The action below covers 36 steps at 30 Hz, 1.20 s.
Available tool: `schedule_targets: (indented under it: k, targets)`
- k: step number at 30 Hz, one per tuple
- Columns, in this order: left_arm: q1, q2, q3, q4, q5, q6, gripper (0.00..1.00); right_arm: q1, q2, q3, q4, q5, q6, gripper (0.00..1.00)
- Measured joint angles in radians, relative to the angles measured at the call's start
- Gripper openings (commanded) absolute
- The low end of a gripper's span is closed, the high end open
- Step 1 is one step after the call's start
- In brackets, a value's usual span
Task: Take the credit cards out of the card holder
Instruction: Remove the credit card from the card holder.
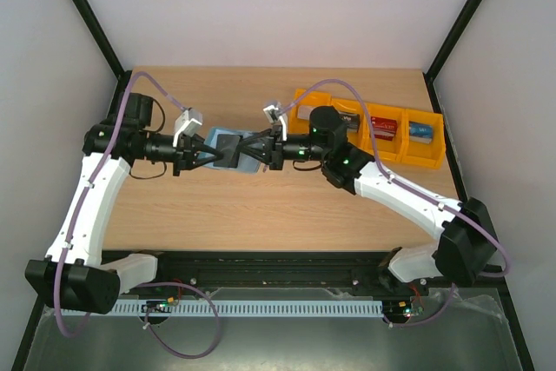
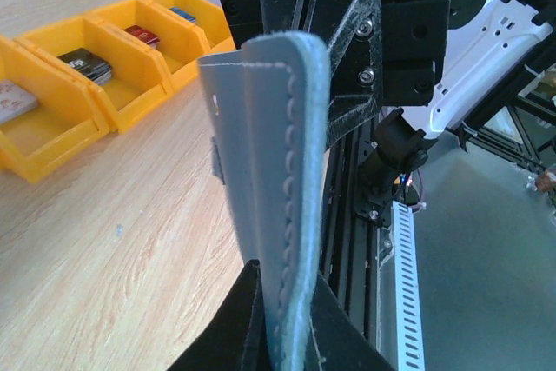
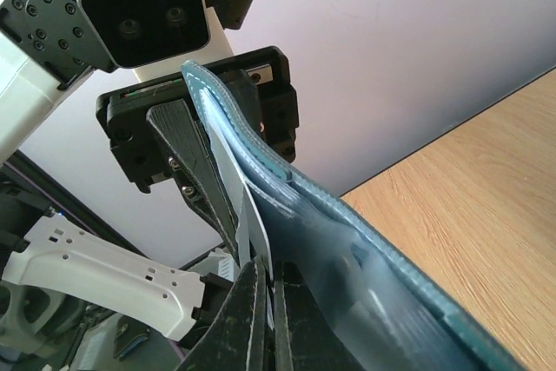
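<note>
Currently gripped item: teal-blue soft stitched-fabric card holder (image 2: 278, 215), raised off the light wooden table (image 1: 261, 206) and spanned between the two pincers.
Left pincer (image 1: 208, 156): clenched on one end of the card holder; the stitched edge rises straight out from between its fingertips.
Right pincer (image 1: 248, 155): closed on a thin sheet at the holder's inner face, facing the left pincer tip to tip.
Right pincer contents: a pale sheet (image 3: 239, 188) lies against the holder's inner face just ahead of the fingertips. Pocket lining or card cannot be told, nor whether a card sits between the pads.
Card in holder: a dark flat rectangular card (image 1: 228, 149) shows on the holder midway between the two pincers in the overhead view; judged not yet extracted.
Cards removed: a row of orange plastic bins (image 2: 52, 141) stands behind and outboard of the right pincer, well apart from the left pincer. The bins contain thin plastic credit cards (image 2: 87, 64), among them a red card (image 1: 383, 125) and a blue card (image 1: 421, 130).
Progress: judged well advanced, since several cards already lie in the bins.
Remaining: judged at least one extraction. The left pincer anchors the holder while the right pincer must draw the dark card away from it, then carry it to a bin.
Risk: the soft holder may fold or slip from either grasp under pull.
</note>
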Motion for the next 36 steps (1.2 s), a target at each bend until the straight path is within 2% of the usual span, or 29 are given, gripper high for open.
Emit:
schedule_targets:
  k: [6, 11, 18, 22, 25, 30, 36]
  targets:
    - [0.003, -0.003, 0.000, 0.001, 0.015, -0.010, 0.02, -0.002, -0.012, -0.002, -0.009, -0.009, -0.022, 0.02]
    - [0.005, -0.003, -0.005, -0.001, 0.027, -0.010, 0.02, -0.004, -0.005, -0.015, 0.033, -0.040, 0.021, 0.09]
    - [0.018, -0.004, -0.005, 0.002, 0.045, -0.010, 0.02, 0.008, 0.027, -0.029, 0.084, -0.052, 0.063, 0.11]
    - [0.023, -0.007, -0.006, 0.004, 0.057, -0.012, 0.02, 0.019, 0.040, -0.033, 0.104, -0.058, 0.079, 0.02]
    - [0.027, -0.008, -0.008, 0.005, 0.060, -0.014, 0.04, 0.023, 0.041, -0.043, 0.131, -0.066, 0.092, 0.02]
    - [0.033, -0.008, -0.017, 0.016, 0.066, -0.030, 0.15, 0.015, 0.037, -0.057, 0.150, -0.065, 0.098, 0.02]
    - [0.042, -0.009, -0.025, 0.036, 0.077, -0.036, 0.14, -0.018, -0.018, -0.075, 0.066, -0.051, 0.052, 0.02]
